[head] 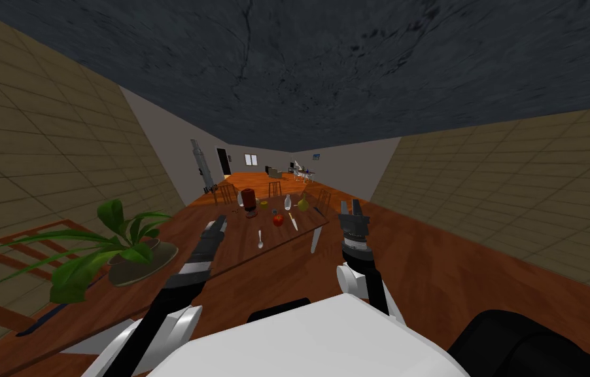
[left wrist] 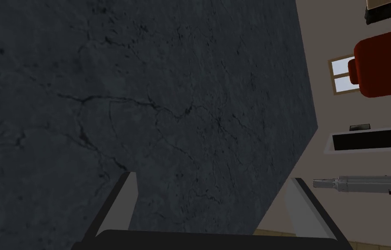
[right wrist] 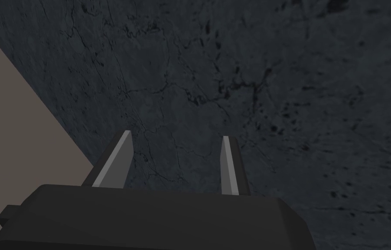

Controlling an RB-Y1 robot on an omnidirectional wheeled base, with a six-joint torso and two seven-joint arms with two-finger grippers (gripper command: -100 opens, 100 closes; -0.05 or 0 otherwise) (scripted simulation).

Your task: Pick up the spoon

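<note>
Far out to the left of the left jaws we've got a leafy green plant in a brown bowl. Moving in, our left forearm reaches over the brown counter, and the left jaws sit at its tip, low over the wood. The wrist camera shows them released: the two grey fingers stand wide apart with nothing between them. Just beyond those jaws and a touch to the right stands a dark red canister.

And there's our target: the spoon, white, lying flat on the counter, lengthwise away from us, wider end nearest. It lies near the left jaws on their right, not touching them, and well to the left of the right jaws, so it sits between the two.

Past the spoon, farther from both jaws, sits a red fruit, with a pale utensil lying just beside it on the side toward the right jaws. Behind those, a clear bottle and a yellow-green gourd-shaped piece stand upright.

Now the right jaws: they're raised just off the counter's right-hand corner, pointing up, fingers parted, released too, gripping nothing.
</note>
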